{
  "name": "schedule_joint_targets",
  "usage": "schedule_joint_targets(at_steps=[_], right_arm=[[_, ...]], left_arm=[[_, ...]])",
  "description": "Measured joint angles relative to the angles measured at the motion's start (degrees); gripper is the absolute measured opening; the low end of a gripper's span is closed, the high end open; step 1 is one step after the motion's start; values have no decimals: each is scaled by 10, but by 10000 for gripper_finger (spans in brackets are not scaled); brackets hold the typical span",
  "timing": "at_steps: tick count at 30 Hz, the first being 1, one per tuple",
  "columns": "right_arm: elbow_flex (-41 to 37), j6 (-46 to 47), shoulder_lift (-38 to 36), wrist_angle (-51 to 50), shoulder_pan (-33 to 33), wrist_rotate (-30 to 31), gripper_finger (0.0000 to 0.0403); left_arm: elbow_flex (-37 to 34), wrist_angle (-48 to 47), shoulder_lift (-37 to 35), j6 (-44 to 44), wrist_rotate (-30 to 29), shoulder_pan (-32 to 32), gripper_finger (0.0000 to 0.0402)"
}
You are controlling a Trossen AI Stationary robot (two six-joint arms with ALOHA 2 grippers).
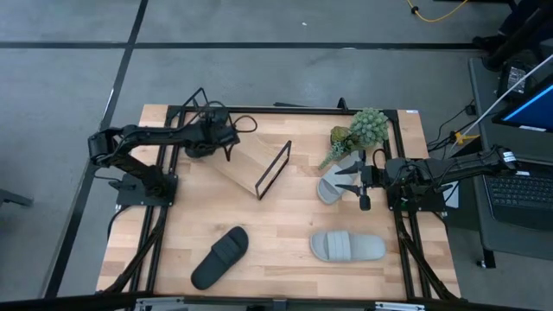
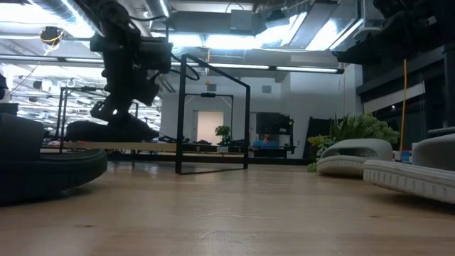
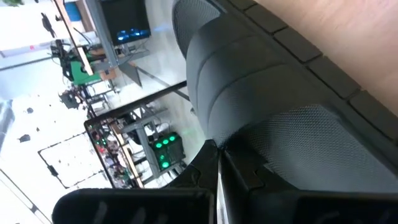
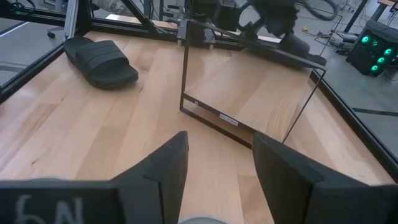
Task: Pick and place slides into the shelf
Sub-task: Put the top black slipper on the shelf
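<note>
The left gripper (image 1: pixel 210 136) is fully closed on a black slide (image 3: pixel 273 118) at the far-left end of the shelf (image 1: pixel 251 164), where the sandal sits on the shelf's light wooden board. The right gripper (image 1: pixel 356 184) has its fingers (image 4: pixel 163 168) partly open and holds nothing; it hovers just beside a grey slide (image 1: pixel 332 187) near the plant (image 1: pixel 359 131). A second grey slide (image 1: pixel 347 247) lies flat on the table (image 1: pixel 285 225) at the near right. A second black slide (image 1: pixel 219 257) lies at the near left, angled. The shelf is a low plank with thin black wire end loops.
</note>
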Motion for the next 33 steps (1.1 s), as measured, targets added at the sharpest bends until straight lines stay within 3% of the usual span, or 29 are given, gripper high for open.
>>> schedule_joint_targets(at_steps=[18,33], right_arm=[[0,0,0,1,0,0,180],[0,0,0,9,0,0,180]], left_arm=[[-1,26,0,122,7,78,0],[-1,38,0,165,8,89,0]])
